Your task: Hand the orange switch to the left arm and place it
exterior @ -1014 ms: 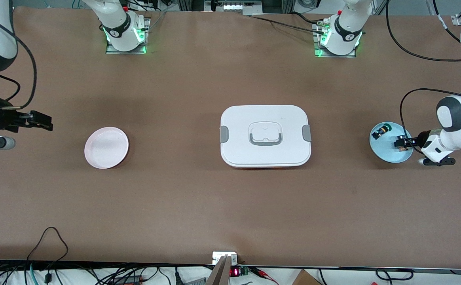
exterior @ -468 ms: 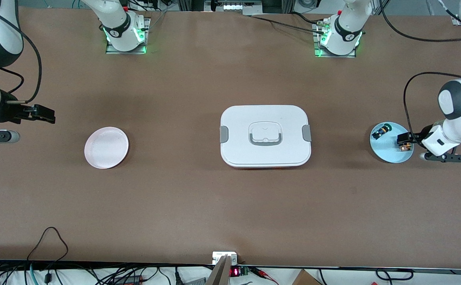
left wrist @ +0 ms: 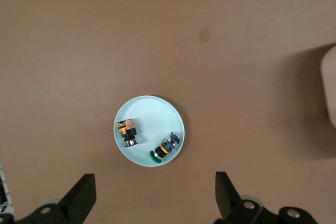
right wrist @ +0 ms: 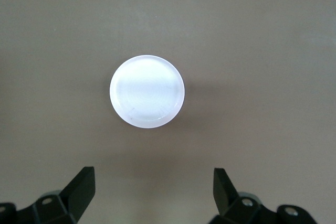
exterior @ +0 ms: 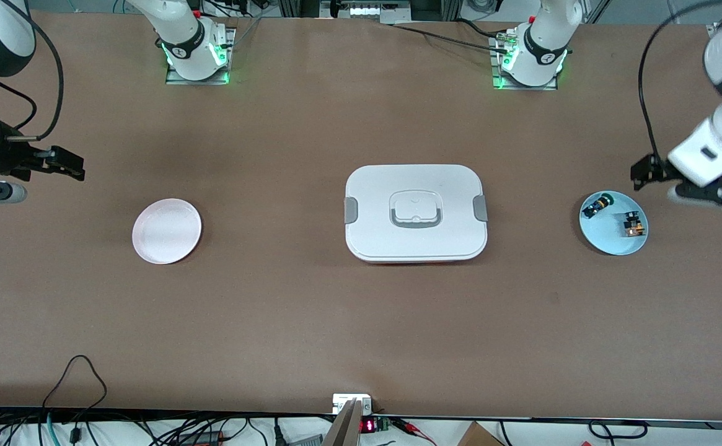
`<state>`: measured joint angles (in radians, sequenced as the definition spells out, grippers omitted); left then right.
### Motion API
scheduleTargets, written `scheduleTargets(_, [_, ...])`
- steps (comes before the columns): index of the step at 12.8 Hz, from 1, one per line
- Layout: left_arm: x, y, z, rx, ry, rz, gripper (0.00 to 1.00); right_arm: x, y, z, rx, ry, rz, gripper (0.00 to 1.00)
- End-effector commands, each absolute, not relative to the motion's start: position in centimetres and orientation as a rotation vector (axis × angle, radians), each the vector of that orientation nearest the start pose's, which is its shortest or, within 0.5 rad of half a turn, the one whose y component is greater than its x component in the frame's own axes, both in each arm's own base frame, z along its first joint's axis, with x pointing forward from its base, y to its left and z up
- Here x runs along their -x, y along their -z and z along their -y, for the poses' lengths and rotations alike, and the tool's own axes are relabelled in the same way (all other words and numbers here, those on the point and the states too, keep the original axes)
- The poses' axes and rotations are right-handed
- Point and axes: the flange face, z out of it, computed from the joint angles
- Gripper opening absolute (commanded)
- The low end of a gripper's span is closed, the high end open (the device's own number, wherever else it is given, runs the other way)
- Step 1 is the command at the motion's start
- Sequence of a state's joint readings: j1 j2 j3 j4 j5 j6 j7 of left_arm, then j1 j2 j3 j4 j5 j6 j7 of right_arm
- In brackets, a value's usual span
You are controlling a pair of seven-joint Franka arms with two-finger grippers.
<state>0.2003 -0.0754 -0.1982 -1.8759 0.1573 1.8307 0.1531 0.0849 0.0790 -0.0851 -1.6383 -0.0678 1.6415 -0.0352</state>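
The orange switch (exterior: pixel 632 226) (left wrist: pixel 126 131) lies on its side on a light blue plate (exterior: pixel 608 238) (left wrist: pixel 149 116) at the left arm's end of the table. My left gripper (exterior: pixel 639 173) (left wrist: pixel 155 187) hangs open and empty, high over the bare table just beside that plate. The white box (exterior: pixel 373 238) with grey clips sits shut in the middle of the table. My right gripper (exterior: pixel 69 166) (right wrist: pixel 154 182) is open and empty, up in the air over the table beside a pink plate (exterior: pixel 167 230) (right wrist: pixel 147 91).
A switch with a green cap and blue body (exterior: pixel 597 204) (left wrist: pixel 165 148) lies on the same blue plate, beside the orange one. The pink plate holds nothing. The box's rounded edge (left wrist: pixel 331 87) shows in the left wrist view. Cables run along the table's edge nearest the front camera.
The left gripper opened wider, came off the orange switch on the blue plate and rose away from it. The right gripper drifted slightly toward the bases' side.
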Motion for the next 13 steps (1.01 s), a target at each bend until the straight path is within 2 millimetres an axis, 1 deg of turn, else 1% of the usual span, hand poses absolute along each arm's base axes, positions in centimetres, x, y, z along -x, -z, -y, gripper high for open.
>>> scheduleTargets(1, [-52.9,-59.6,-0.2,2.958,-0.020,-0.238,1.00,-56.0,-56.3,0.5,3.158,-0.083,0.037,1.00])
scheduleTargets(2, [-52.7,-61.7,0.0,2.978,-0.002,-0.228,1.00,-56.0,-56.3,0.8,3.142,-0.082,0.024,1.00])
scheduleTargets(3, [-52.5,-63.3,0.1,3.001,-0.009,-0.220,1.00,-56.0,-56.3,0.8,3.140,-0.079,0.024,1.00])
scheduleTargets(4, [-52.3,-64.1,0.2,3.022,-0.028,-0.212,1.00,-56.0,-56.5,0.7,3.142,-0.075,0.027,1.00])
scheduleTargets(5, [-52.5,-63.4,0.3,3.028,-0.057,-0.204,1.00,-56.0,-56.6,0.5,3.142,-0.072,0.032,1.00])
scheduleTargets(6, [-53.1,-62.5,-0.2,3.044,-0.084,-0.150,1.00,-56.0,-56.7,0.5,3.142,-0.072,0.032,1.00])
scheduleTargets(7, [-53.2,-62.3,-0.5,3.072,-0.091,-0.122,1.00,-56.0,-56.7,0.2,3.144,-0.072,0.027,1.00])
scheduleTargets(8, [-53.9,-61.4,-1.0,3.088,-0.116,-0.107,1.00,-56.0,-56.7,0.3,3.144,-0.082,0.025,1.00])
scheduleTargets(10, [-54.1,-61.9,-0.3,3.113,-0.121,-0.113,1.00,-56.6,-56.5,0.0,3.145,-0.087,0.049,1.00])
scheduleTargets(13, [-54.1,-61.7,0.0,3.145,-0.164,-0.051,1.00,-56.8,-57.1,0.0,3.148,-0.070,0.056,1.00])
